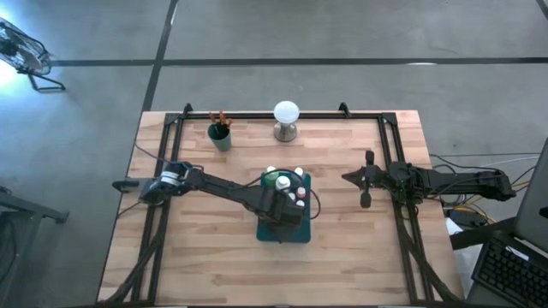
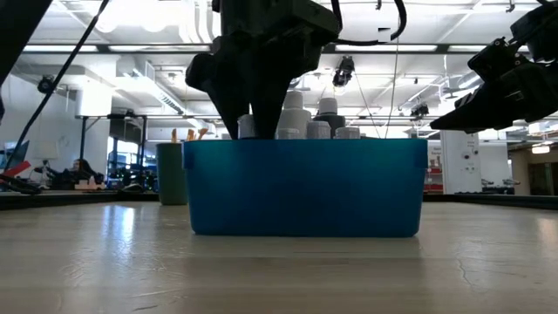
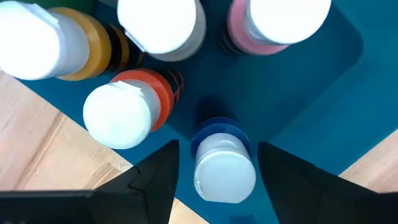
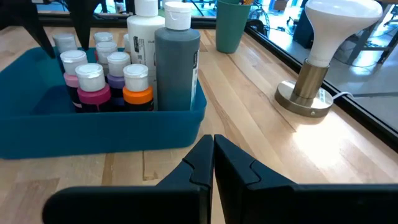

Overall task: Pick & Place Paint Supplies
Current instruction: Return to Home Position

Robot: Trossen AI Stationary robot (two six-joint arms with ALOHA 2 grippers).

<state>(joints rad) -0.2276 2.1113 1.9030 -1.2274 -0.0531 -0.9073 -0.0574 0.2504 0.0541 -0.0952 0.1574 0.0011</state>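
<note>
A teal tray [image 1: 295, 237] stands mid-table with several white-capped paint bottles upright in it, among them an orange one [image 3: 127, 109], a pink one [image 3: 280, 25] and a tall grey one [image 4: 177, 62]. My left gripper [image 3: 217, 146] points down into the tray, open. Its fingers stand on either side of a small blue bottle [image 3: 224, 171], which stands on the tray floor near a corner, with a gap showing on both sides. My right gripper [image 4: 213, 155] waits shut above the table's right part [image 1: 364, 180], level.
A green cup [image 1: 220, 135] holding brushes stands at the far edge, left of a white ball lamp on a metal base [image 1: 286, 120]. Bare wood lies around the tray. A black frame runs along the table's edges.
</note>
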